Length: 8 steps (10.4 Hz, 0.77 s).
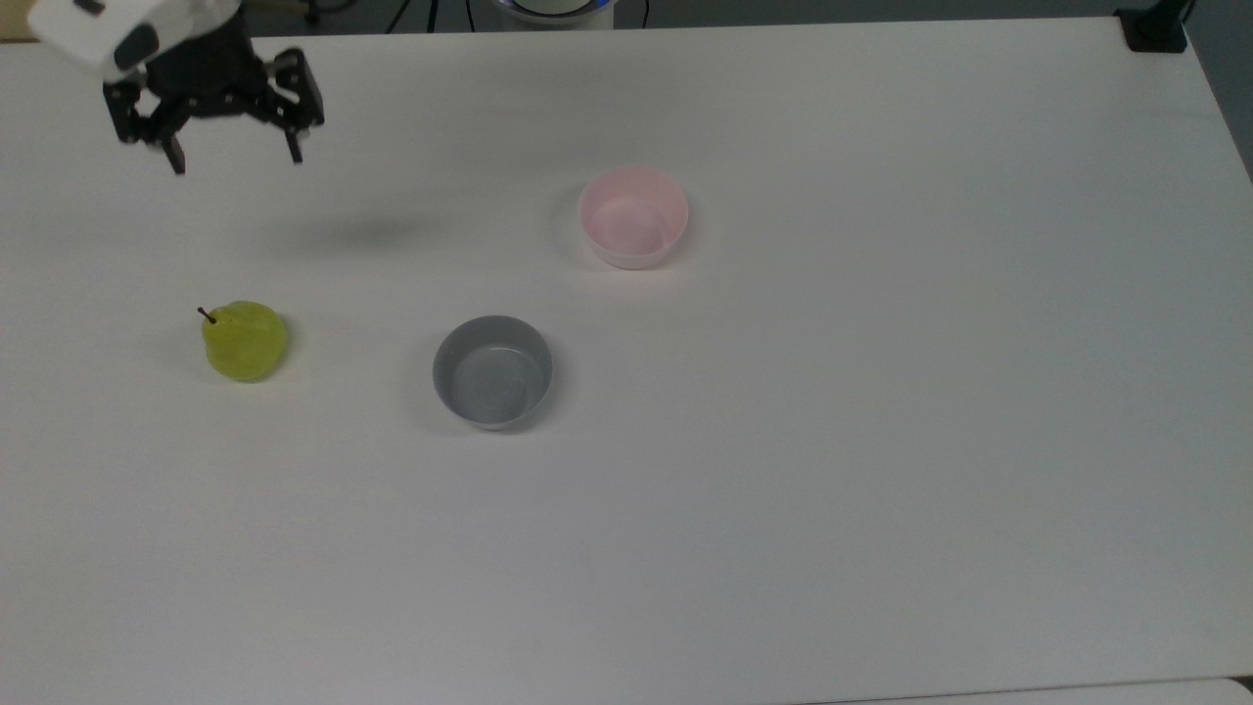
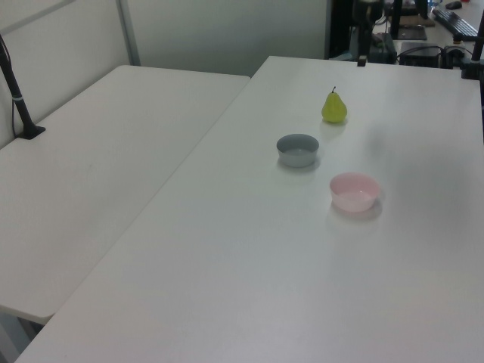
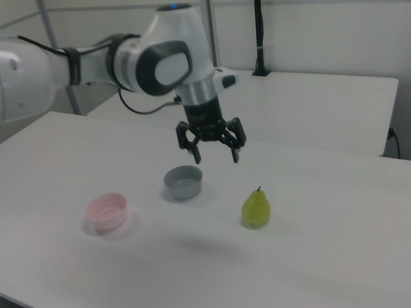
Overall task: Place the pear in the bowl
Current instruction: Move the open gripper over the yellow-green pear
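White surface (image 1: 881, 441) carries the pear (image 1: 245, 340), a grey bowl (image 1: 492, 371) and the pink bowl (image 1: 633, 216), all well apart. Above it, the pincer (image 1: 235, 159) hangs spread wide and empty, clear of the pear.

Lighting: even, diffuse, from overhead; moderately bright, a cool grey cast noted across the white desk (image 1: 881, 441). Shadows: soft and faint; a blurred grey patch is cast on the desk in the top view, below the gripper (image 1: 235, 162); small soft shadows are seen beside the pear (image 1: 245, 341), the pink bowl (image 1: 633, 217) and the grey bowl (image 1: 492, 371). Glare: a mild sheen on the pear. Focus: slightly soft throughout.
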{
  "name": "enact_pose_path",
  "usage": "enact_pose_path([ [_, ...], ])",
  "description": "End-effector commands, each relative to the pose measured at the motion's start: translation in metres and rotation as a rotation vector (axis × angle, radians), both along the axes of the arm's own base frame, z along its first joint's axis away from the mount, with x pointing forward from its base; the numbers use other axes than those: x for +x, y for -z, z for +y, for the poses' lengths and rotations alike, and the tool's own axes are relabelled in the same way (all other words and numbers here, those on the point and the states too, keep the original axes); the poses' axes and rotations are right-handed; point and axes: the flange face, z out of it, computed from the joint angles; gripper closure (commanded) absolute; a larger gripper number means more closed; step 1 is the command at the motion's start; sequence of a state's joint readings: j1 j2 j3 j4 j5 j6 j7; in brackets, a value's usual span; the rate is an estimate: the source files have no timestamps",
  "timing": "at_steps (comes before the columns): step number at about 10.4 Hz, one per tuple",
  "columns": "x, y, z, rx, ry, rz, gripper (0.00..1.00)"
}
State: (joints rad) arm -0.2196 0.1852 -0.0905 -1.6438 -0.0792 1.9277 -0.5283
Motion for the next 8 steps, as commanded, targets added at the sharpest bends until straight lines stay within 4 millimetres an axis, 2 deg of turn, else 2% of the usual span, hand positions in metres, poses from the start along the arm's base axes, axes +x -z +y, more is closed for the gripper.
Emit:
enact_pose_path([
  [1, 0.022, 0.05, -0.022, -0.022, 0.015, -0.052, 0.0],
  [2, 0.026, 0.063, -0.03, -0.021, 0.048, -0.085, 0.0],
  [5, 0.04, 0.107, -0.038, -0.022, 0.137, -0.137, 0.0],
  [8, 0.045, 0.126, -0.043, -0.024, 0.145, -0.148, 0.0],
])
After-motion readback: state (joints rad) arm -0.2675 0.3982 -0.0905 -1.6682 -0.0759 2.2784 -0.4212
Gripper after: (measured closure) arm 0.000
